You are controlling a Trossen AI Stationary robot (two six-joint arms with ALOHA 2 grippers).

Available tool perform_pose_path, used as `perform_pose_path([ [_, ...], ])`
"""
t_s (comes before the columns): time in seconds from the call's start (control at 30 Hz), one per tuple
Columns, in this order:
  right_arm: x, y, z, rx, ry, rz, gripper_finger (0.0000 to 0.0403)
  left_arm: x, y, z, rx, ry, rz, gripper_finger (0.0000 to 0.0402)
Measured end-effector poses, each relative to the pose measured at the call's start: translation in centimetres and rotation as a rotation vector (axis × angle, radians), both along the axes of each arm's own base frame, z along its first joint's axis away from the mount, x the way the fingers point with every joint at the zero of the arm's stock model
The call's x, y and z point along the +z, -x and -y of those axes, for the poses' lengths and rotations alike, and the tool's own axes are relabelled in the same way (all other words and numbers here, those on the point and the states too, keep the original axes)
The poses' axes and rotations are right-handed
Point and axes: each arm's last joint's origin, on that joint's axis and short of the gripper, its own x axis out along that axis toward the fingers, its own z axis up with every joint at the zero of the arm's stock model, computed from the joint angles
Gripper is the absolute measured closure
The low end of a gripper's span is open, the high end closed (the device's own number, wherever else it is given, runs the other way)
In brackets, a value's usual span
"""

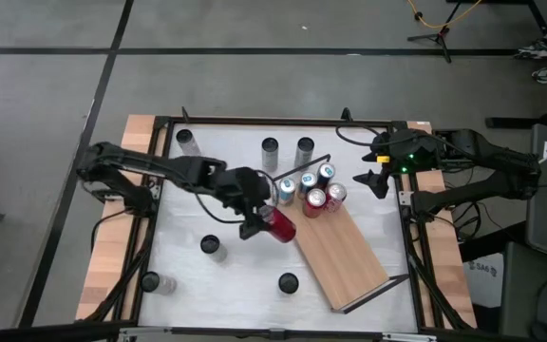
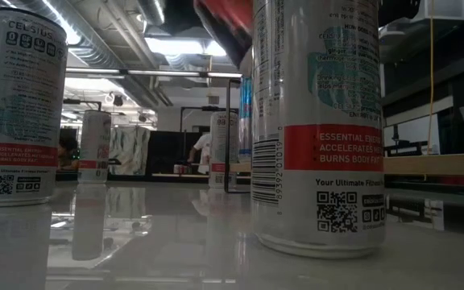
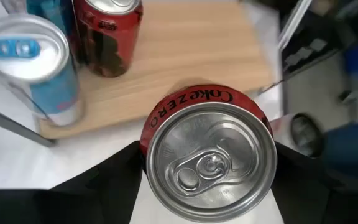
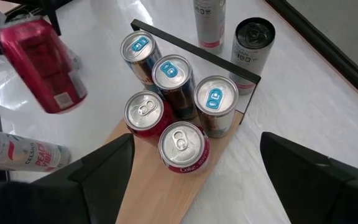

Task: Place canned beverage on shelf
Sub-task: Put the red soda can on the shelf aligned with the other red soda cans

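My left gripper [image 1: 259, 220] is shut on a red Coke Zero can [image 1: 279, 226], held in the air beside the near-left edge of the light-wood shelf [image 1: 345, 252]. The shelf lies slantwise on the white table. Several cans [image 1: 313, 201], red and blue-topped, stand upright in a cluster at its far end against the black wire rail [image 4: 191, 53]. My right gripper [image 1: 376, 180] is open and empty just right of that cluster, its fingers wide apart in the right wrist view [image 4: 194, 180]. In that view the held can [image 4: 42, 65] is tilted. My left gripper pinches the red can's round wall [image 3: 151, 134] between its two fingers [image 3: 107, 183], one on each opposite side. The fingers come from the table's left and lie along the can. The can's top [image 3: 210, 158] faces back at the wrist. It is tilted and lifted clear of table and shelf.
Tall slim cans stand on the table: three at the far side [image 1: 270, 152] and three near the front [image 1: 288, 282], one large in the low view [image 2: 316, 121]. The shelf's near half [image 1: 354, 266] is bare wood. A black frame borders the table [image 1: 254, 121].
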Motion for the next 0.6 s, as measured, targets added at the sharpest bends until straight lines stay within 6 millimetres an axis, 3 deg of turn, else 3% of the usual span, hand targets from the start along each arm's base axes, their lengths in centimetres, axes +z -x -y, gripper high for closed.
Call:
perform_pose_path([
  [0.23, 0.0, 0.0, 0.0, 0.000, 0.000, 0.000, 0.0066, 1.3, -3.3, -0.3, -0.149, -0.175, -0.130, 0.0117],
  [0.43, 0.0, 0.0, 0.0, 0.000, 0.000, 0.000, 0.0066, 0.8, -5.9, -0.7, -0.256, -0.268, -0.134, 0.0117],
  [0.6, 0.0, 0.0, 0.0, 0.000, 0.000, 0.000, 0.0066, -0.4, -6.8, -0.8, -0.332, -0.327, -0.159, 0.0117],
])
